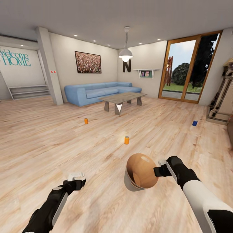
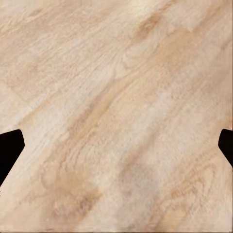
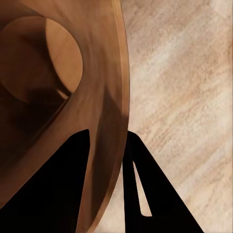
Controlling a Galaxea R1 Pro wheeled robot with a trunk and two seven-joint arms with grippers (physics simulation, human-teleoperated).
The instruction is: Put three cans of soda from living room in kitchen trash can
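I am in the living room. My right gripper (image 1: 157, 170) is shut on the rim of the trash can (image 1: 139, 176), held tilted above the floor with its brown inside (image 3: 53, 97) showing; one finger is inside the wall, one outside. Three soda cans stand on the wood floor ahead: an orange can (image 1: 127, 140) closest, just beyond the bin, another orange can (image 1: 86, 121) farther left, and a blue can (image 1: 194, 123) far right. My left gripper (image 1: 76, 177) hangs open over bare floor, its dark fingertips (image 2: 9, 148) wide apart.
A grey low table (image 1: 122, 98) and a long blue sofa (image 1: 100, 92) stand behind the cans. A glass door (image 1: 189, 68) is at the back right, wooden furniture (image 1: 223, 103) by the right wall, a low white shelf at the far left.
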